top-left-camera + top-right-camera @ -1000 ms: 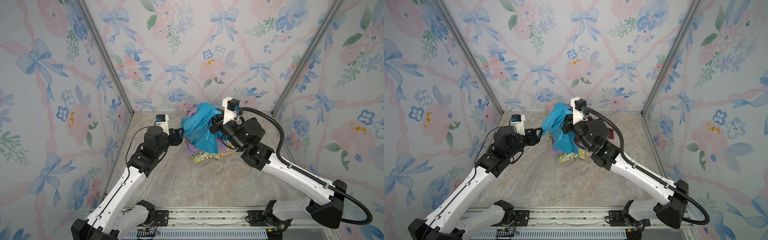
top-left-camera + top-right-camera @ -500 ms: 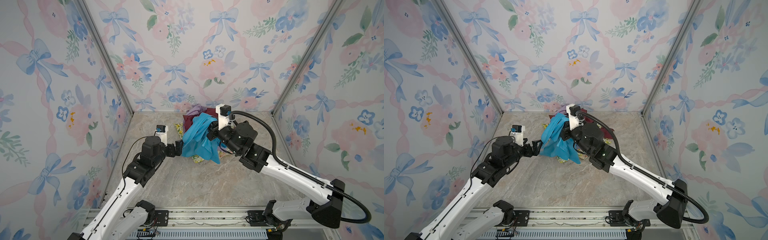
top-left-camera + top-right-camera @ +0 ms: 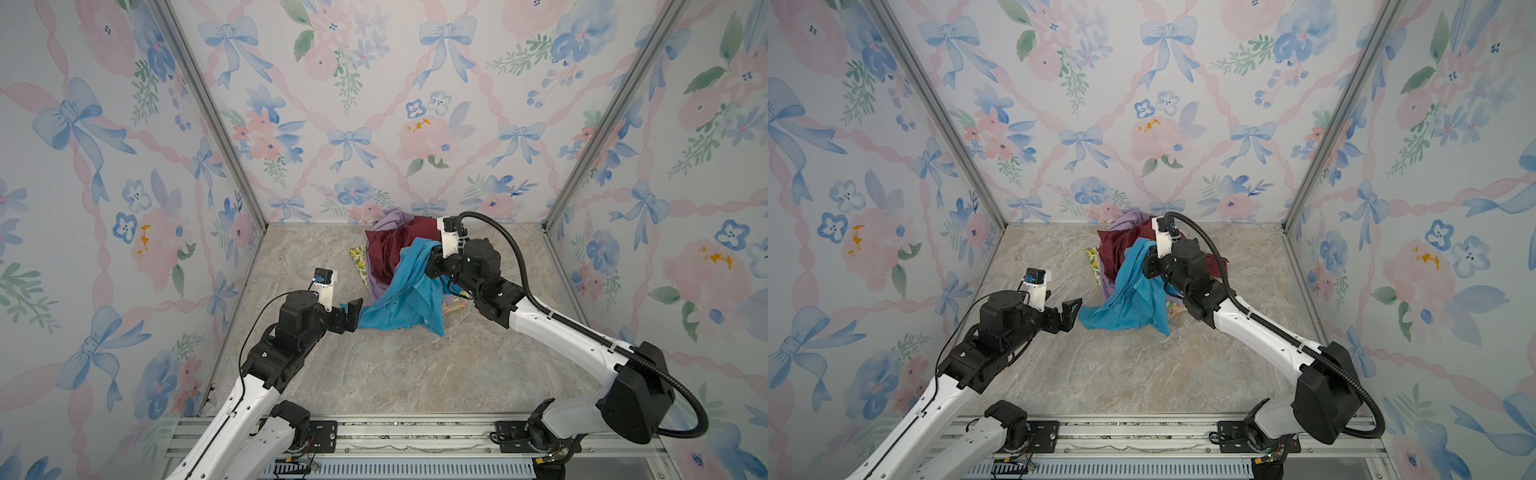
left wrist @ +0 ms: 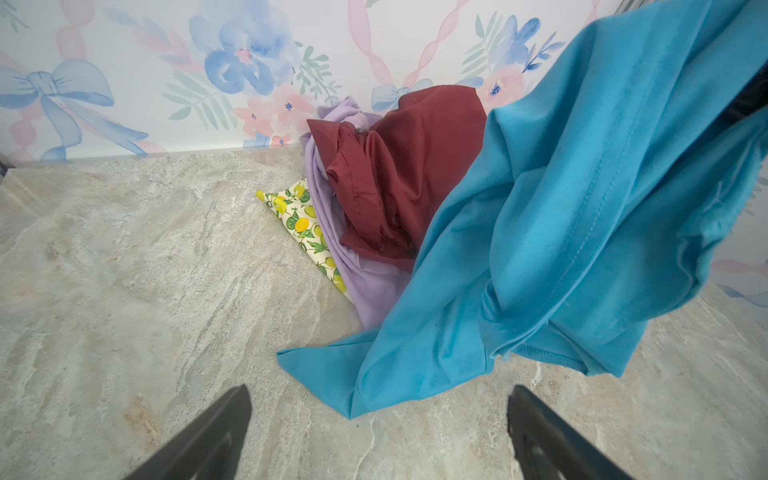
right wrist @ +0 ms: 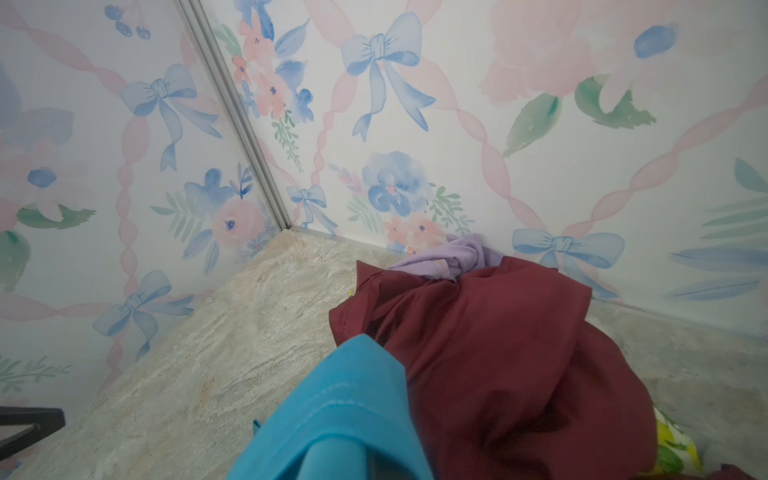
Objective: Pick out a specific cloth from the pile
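Both top views show the right tool (image 3: 432, 259) clamped on the upper edge of the blue cloth (image 3: 405, 291), lifting it so the fabric drapes from the grip down to the counter (image 3: 395, 365). The left tool (image 3: 353, 313), which a second ago was partly open beside the cloth's left edge, now stands with its jaws wide apart and empty, backed off just short of the corner at the cloth's 9 o'clock. Since then the right arm has also come down and toward 6 o'clock, so the cloth no longer hangs bunched high over the pile (image 3: 390, 245); its lower half has slumped onto the counter in front. From the left wrist view, the cloth's corner (image 4: 332, 370) lies flat just ahead of the spread fingers (image 4: 208, 432), while the maroon, lavender and lemon-print pieces sit behind it at 12 o'clock. The cloth seems mostly free of the pile, its upper part hanging from the right tool in front of the maroon one.
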Available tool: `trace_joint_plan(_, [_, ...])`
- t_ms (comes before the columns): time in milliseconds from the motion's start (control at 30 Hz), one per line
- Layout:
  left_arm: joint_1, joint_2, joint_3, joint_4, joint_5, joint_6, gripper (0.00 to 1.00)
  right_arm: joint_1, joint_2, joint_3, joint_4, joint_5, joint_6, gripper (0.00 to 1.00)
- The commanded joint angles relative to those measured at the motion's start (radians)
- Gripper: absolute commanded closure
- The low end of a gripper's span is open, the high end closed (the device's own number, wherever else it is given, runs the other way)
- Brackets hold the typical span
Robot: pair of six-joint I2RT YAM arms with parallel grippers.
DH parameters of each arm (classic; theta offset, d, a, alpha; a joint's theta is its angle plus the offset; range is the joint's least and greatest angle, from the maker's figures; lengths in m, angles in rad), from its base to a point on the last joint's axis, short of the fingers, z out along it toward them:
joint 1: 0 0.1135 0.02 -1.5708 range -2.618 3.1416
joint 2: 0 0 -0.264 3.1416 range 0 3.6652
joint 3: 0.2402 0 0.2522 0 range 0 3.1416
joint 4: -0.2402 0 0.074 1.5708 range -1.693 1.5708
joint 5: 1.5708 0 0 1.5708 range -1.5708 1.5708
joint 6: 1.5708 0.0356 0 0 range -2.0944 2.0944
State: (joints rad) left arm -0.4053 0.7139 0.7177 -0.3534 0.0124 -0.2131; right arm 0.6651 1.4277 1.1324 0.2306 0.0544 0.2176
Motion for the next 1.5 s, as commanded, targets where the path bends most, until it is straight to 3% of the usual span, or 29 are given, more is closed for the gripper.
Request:
trace_joint_plan(0, [-0.004, 0.006, -0.009, 0.015, 0.069, 0.058, 0.02, -0.013, -0.006, -0.005, 0.058, -0.065, 0.014, 1.00])
trace_joint_plan(100, [-0.043, 0.053, -0.009, 0.075, 0.125, 0.045, 0.02, -0.012, 0.001, -0.004, 0.061, -0.084, 0.030, 1.00])
trace_joint_plan(267, [-0.162, 0.102, -0.022, 0.224, 0.098, 0.040, 0.02, 0.006, 0.014, 0.006, 0.048, -0.069, 0.070, 1.00])
trace_joint_plan(400, [-0.197, 0.149, -0.057, 0.344, 0.088, -0.022, 0.02, 0.052, 0.010, 0.033, 0.002, -0.013, 0.068, 1.00])
trace_joint_plan(500, [-0.245, 0.173, -0.076, 0.416, 0.029, -0.084, 0.02, 0.080, 0.009, 0.049, -0.023, 0.016, 0.070, 1.00])
trace_joint_plan(700, [-0.411, 0.228, -0.105, 0.588, -0.203, -0.100, 0.02, 0.123, 0.011, 0.051, -0.010, 0.040, 0.086, 1.00])
trace_joint_plan(900, [-0.434, 0.324, -0.117, 0.733, -0.275, -0.105, 0.02, 0.154, 0.014, 0.074, -0.035, 0.051, 0.094, 1.00])
trace_joint_plan(1133, [-0.433, 0.447, -0.103, 0.903, -0.313, -0.032, 0.04, 0.165, -0.004, 0.077, -0.064, 0.050, 0.116, 1.00])
trace_joint_plan(1200, [-0.426, 0.474, -0.107, 0.974, -0.307, -0.027, 0.17, 0.165, -0.009, 0.072, -0.066, 0.040, 0.134, 1.00])
trace_joint_plan(1333, [-0.420, 0.515, -0.100, 1.089, -0.262, -0.025, 0.93, 0.157, -0.013, 0.063, -0.077, 0.023, 0.173, 1.00])
trace_joint_plan(1367, [-0.419, 0.527, -0.085, 1.090, -0.262, -0.025, 1.00, 0.153, -0.014, 0.067, -0.092, 0.018, 0.180, 1.00])
trace_joint_plan(1467, [-0.414, 0.549, -0.056, 1.100, -0.253, -0.017, 1.00, 0.152, -0.024, 0.072, -0.135, 0.010, 0.196, 1.00])
